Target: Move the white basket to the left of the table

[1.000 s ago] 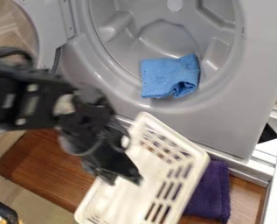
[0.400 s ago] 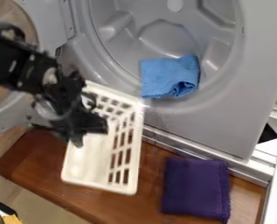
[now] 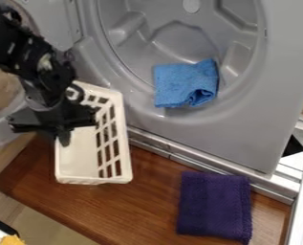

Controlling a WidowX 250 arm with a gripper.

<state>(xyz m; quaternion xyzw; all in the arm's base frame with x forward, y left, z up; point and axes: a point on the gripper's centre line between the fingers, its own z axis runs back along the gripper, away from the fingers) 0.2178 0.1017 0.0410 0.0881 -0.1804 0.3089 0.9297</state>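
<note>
Arm in from upper left, gripper (image 3: 63, 139) pointing down at left-center, fingers pinching the left side of the white basket (image 3: 82, 155). Basket is left of center, over the wooden table (image 3: 131, 206). Versus earlier frames, gripper and basket moved left together, off the purple cloth (image 3: 214, 206), which hasn't moved.

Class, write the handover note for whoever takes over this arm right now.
Gripper: at the left rim of the white basket; it grips the basket.
Basket: over the left side of the wooden table; can't tell if it rests there.
Done: basket is at the left.
Left: probably lower it if raised, let go, back off. Purple cloth lies farther right.
</note>
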